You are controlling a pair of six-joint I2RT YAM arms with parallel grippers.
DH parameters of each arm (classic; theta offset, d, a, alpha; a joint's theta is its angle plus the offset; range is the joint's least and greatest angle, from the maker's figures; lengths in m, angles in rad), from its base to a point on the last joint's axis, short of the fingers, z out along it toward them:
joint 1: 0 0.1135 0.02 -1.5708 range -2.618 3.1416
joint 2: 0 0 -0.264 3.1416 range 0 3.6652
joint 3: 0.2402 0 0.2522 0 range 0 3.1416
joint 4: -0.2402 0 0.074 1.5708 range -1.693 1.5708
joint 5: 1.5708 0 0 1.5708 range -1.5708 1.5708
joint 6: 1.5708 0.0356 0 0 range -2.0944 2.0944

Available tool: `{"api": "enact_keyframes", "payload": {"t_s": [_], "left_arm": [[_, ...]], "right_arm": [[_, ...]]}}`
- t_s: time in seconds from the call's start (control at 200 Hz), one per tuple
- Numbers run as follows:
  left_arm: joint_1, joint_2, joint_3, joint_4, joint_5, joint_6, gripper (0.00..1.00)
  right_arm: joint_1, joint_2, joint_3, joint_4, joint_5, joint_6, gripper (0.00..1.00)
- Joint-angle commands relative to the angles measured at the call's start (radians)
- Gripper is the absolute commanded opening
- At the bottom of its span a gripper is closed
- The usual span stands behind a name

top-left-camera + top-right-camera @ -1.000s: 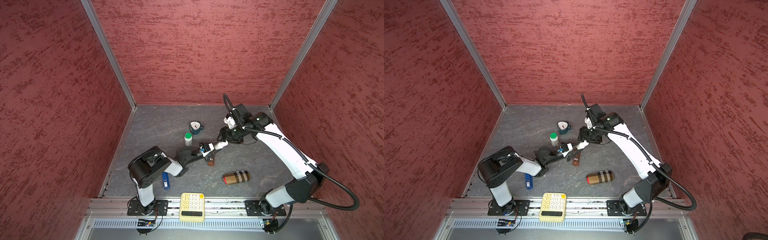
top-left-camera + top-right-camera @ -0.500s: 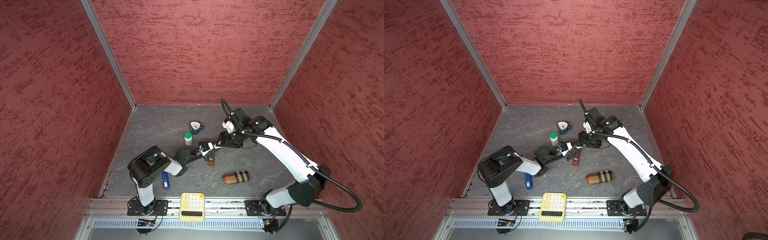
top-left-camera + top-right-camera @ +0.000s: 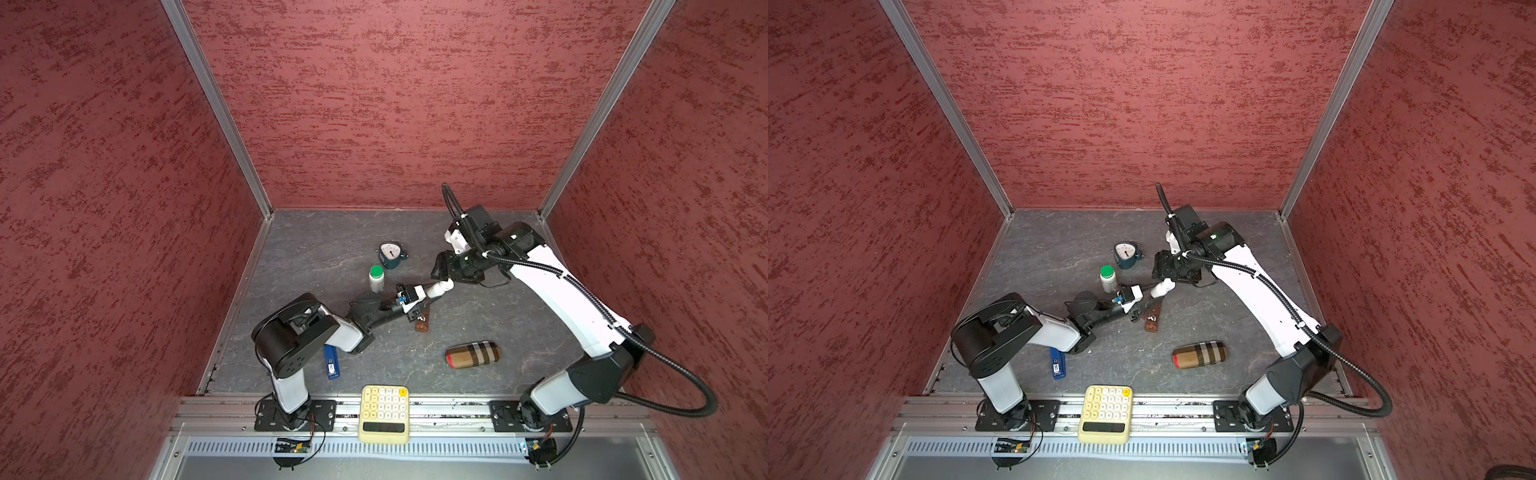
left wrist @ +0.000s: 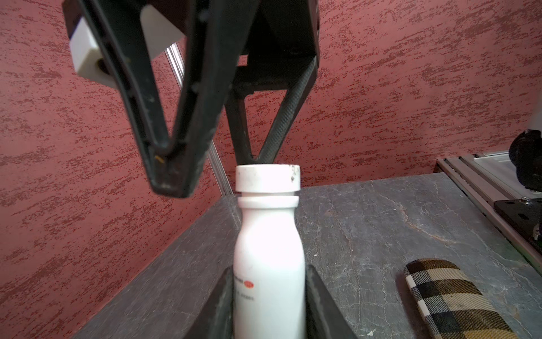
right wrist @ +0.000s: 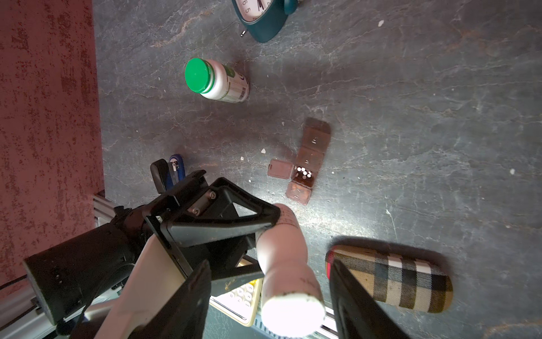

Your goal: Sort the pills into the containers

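Grey tabletop (image 3: 316, 249): containers (image 3: 422, 323) just beside left tool (image 3: 425, 291) gripping bottle (image 3: 441, 287).

twin overhead views, wrist cameras close, sharing white bottle (image 4: 268, 264)

I read only 6 and 5 on the clock (image 5: 265, 28) face; the white bottle (image 4: 268, 249) print was blurred.
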Motion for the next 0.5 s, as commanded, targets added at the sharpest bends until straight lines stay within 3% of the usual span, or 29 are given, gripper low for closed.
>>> {"api": "enact_keyframes", "payload": {"t_s": [0.0,0.496], "left_arm": [[0.003,-0.015,-0.008,0.006,0.004,-0.011,0.00],[0.021,-0.010,0.000,0.007,0.007,-0.013,0.00]], "right_arm": [[0.008,0.002,0.026,0.011,-0.035,-0.018,0.63],[0.055,-0.045,-0.036,0.001,-0.048,-0.009,0.60]]}}
